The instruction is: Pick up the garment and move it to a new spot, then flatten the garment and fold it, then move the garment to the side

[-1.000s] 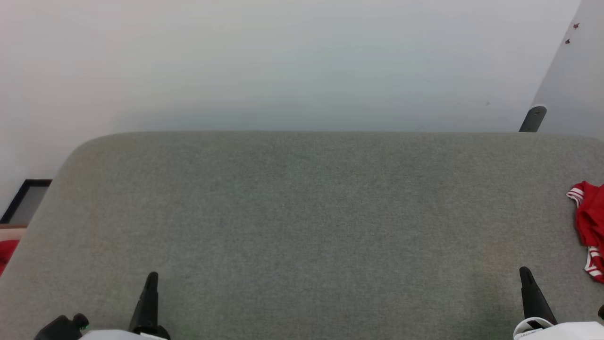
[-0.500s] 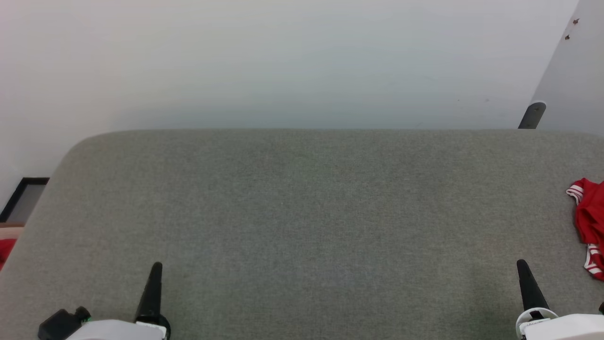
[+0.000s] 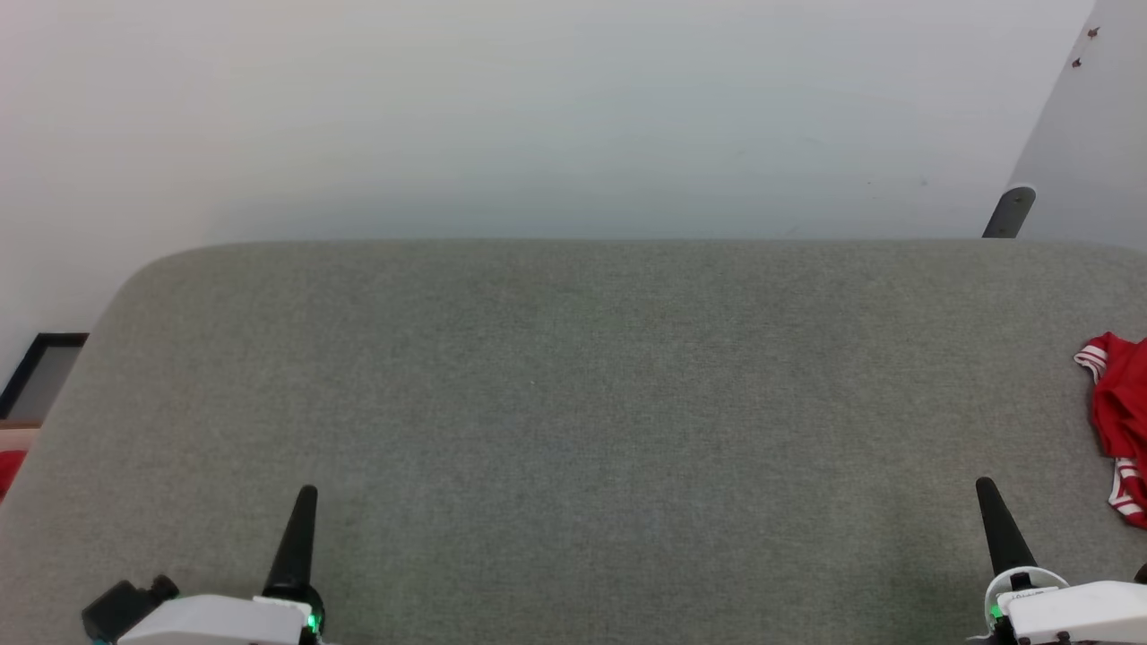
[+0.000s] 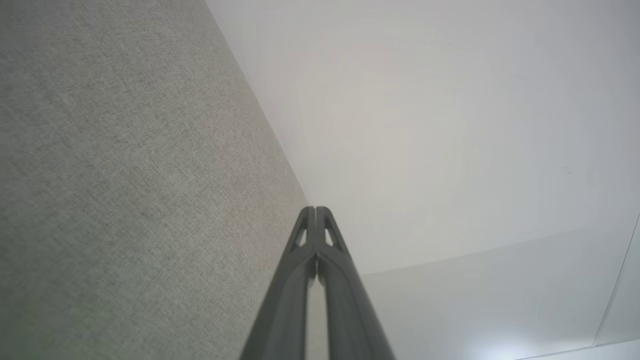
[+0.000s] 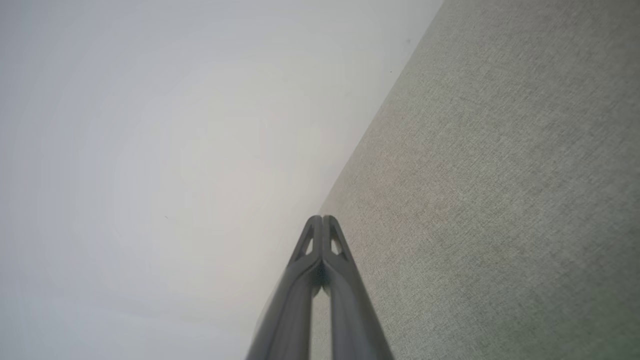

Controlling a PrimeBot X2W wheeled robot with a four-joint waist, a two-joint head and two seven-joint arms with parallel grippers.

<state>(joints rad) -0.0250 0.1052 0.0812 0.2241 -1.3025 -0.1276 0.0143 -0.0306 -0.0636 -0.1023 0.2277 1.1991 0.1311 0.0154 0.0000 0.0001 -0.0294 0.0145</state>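
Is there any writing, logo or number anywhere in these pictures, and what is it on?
None can be read.
The garment shows only white stripes, no letters.
If the white casing behind the right tool carries a label, it is too blurred to read.

A: Padded surface [image 3: 573, 403]?
B: Grey-green, fine woven fleck throughout.
A: The garment [image 3: 1120, 412]?
B: Bright red; trim bands striped red and white.
A: Left gripper [image 3: 307, 493] and right gripper [image 3: 984, 485]?
B: Both black to dark grey; the casings [image 3: 215, 623] behind them white, each with a small green light [image 3: 311, 622].
A: Background?
B: Wall [image 3: 538, 116] plain off-white, unpatterned; frame [image 3: 40, 363] at the left edge black.
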